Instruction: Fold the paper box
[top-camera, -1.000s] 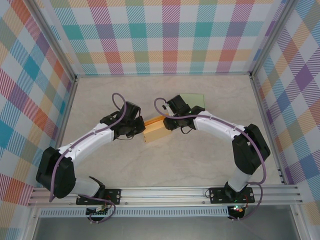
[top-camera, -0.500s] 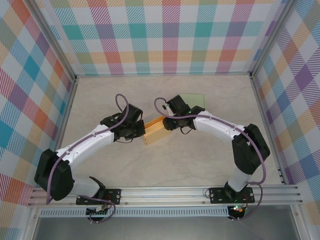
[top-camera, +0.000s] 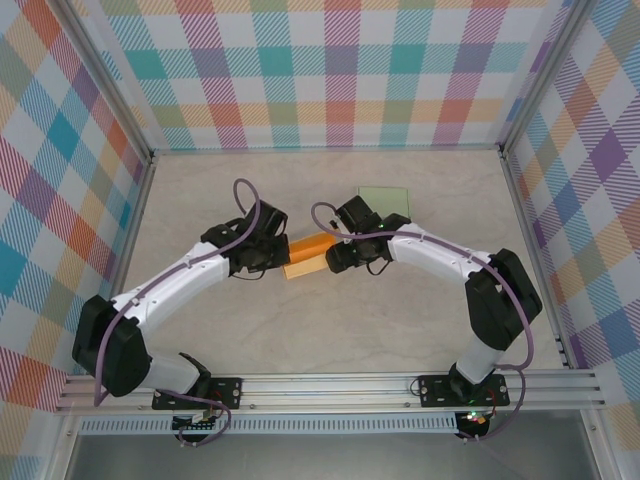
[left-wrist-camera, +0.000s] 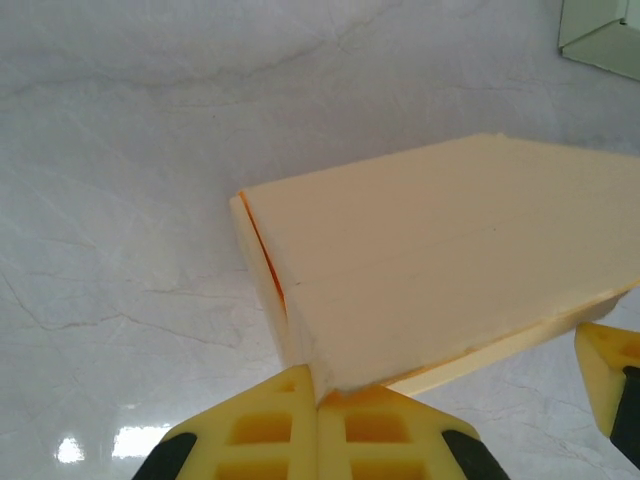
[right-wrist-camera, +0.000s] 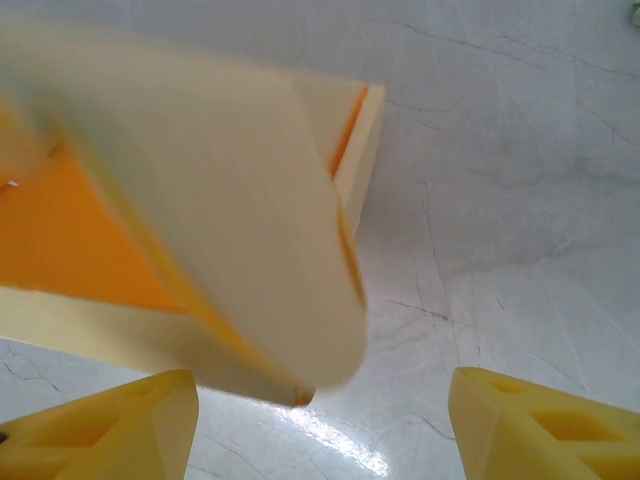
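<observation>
The paper box (top-camera: 308, 255) is a pale yellow card box with an orange inside, lying mid-table between the two arms. My left gripper (top-camera: 277, 256) is at its left end. In the left wrist view the yellow fingertips (left-wrist-camera: 290, 420) are pressed together on a corner of the box (left-wrist-camera: 440, 260). My right gripper (top-camera: 335, 258) is at the box's right end. In the right wrist view it (right-wrist-camera: 320, 425) stands open, its fingers (right-wrist-camera: 110, 430) wide apart. A blurred flap of the box (right-wrist-camera: 220, 210) hangs just above the gap, touching neither finger.
A pale green flat sheet (top-camera: 384, 198) lies on the table behind the right gripper, and its corner (left-wrist-camera: 600, 35) shows in the left wrist view. Checkered walls close in the marble tabletop (top-camera: 330, 330) on three sides.
My right gripper has opened and let go of the box's right end. The box now looks more open from above. The left gripper has kept its grip and shifted slightly up.
</observation>
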